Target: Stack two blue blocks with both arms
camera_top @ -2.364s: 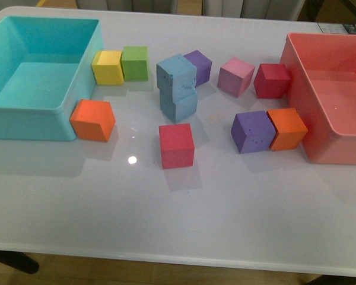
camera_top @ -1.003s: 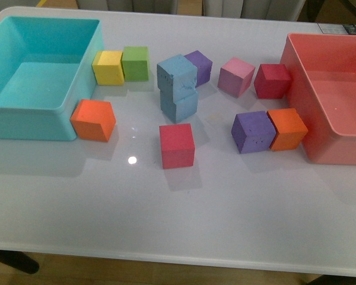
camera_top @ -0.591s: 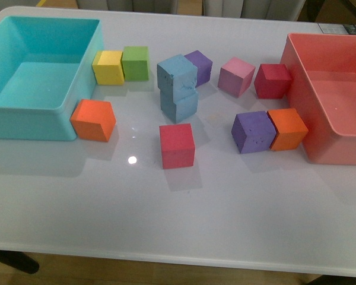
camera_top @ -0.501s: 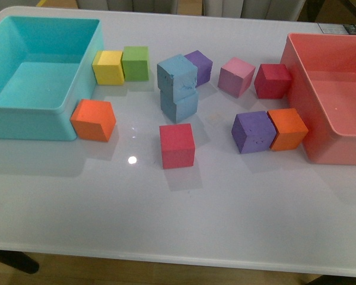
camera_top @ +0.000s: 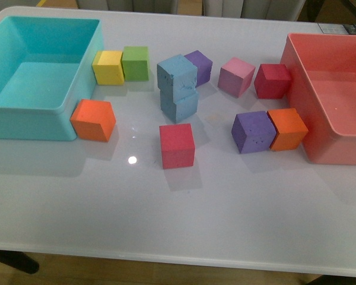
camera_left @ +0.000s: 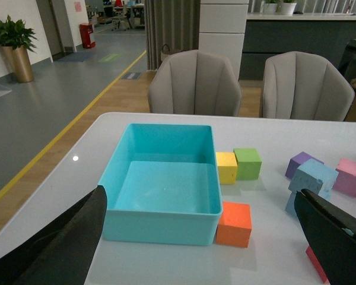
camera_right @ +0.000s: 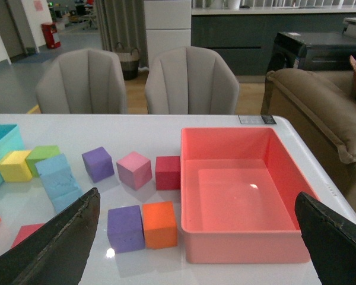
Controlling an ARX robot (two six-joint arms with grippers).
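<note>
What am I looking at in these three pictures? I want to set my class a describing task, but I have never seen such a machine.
It is a robot with two arms, each ending in a claw. One picture is from a camera on its body, facing the white table; neither arm shows there. The other two come from cameras on its wrists: the dark shapes at the edges are the fingers of the left claw and of the right claw. Both are open and hold nothing.

On the table stand a turquoise bin, a pink bin and coloured foam cubes. Its job was stacking two blue blocks: the upper blue block already sits, slightly askew, on the lower blue block.
</note>
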